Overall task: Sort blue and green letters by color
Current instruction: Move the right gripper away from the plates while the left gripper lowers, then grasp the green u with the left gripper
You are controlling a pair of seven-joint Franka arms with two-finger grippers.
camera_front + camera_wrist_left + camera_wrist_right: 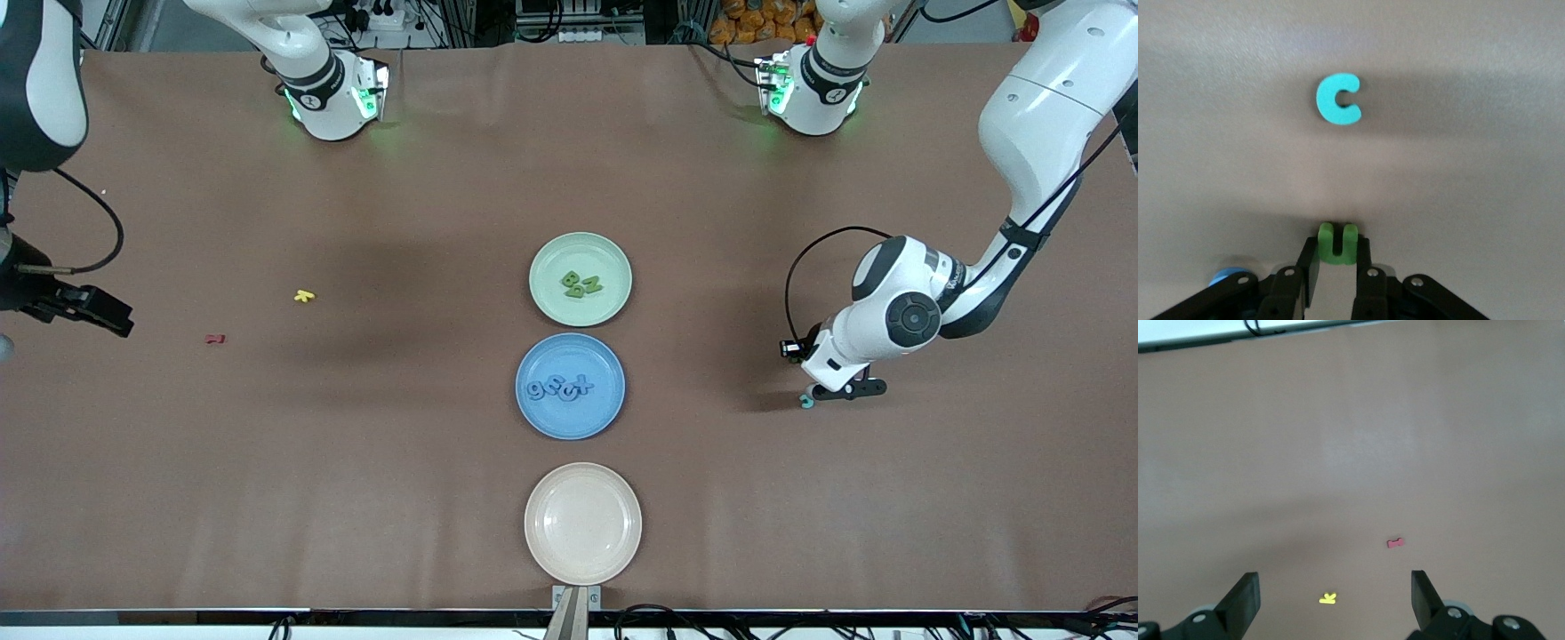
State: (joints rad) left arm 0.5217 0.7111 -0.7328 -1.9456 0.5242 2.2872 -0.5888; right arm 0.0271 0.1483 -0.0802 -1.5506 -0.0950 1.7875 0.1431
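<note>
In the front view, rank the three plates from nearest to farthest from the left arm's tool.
Measured from the left tool, low over the table toward the left arm's end:
1. Round blue plate, middle of the row.
2. Round pale green plate, farthest from the front camera.
3. Round cream plate, nearest the front camera.
The first two are fairly close.

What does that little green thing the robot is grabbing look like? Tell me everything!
It is a tiny, chunky, bright green U-shaped letter, matte like foam, with two short prongs. It sits between the black fingers of the left gripper, low at the brown table toward the left arm's end. A light blue C-shaped letter lies apart from it.
</note>
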